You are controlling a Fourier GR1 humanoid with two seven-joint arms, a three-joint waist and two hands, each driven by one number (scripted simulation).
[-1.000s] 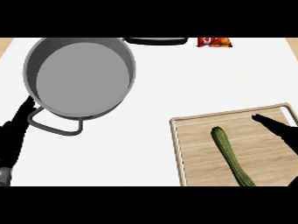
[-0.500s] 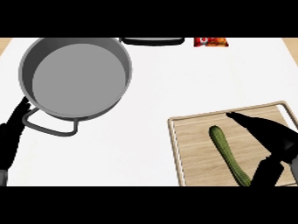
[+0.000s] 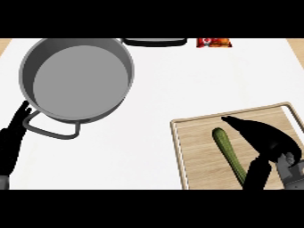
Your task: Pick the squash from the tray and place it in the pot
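Squash [image 3: 228, 151] flat on tray [image 3: 192, 151], between right hand [image 3: 269, 138] open fingers and thumb, unheld

squash [image 3: 226, 147]: long, dark green, flat on wooden tray [image 3: 195, 153] | pot [image 3: 76, 79]: grey, round, empty, upper left

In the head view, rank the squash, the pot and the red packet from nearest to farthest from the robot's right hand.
From the right hand, over the tray:
1. Squash, right beside the hand on the wooden tray, just to its left.
2. Red packet, at the counter's far edge, straight ahead.
3. Pot, far left of the counter.
The packet and pot are close; the pot's rim comes nearly as near.
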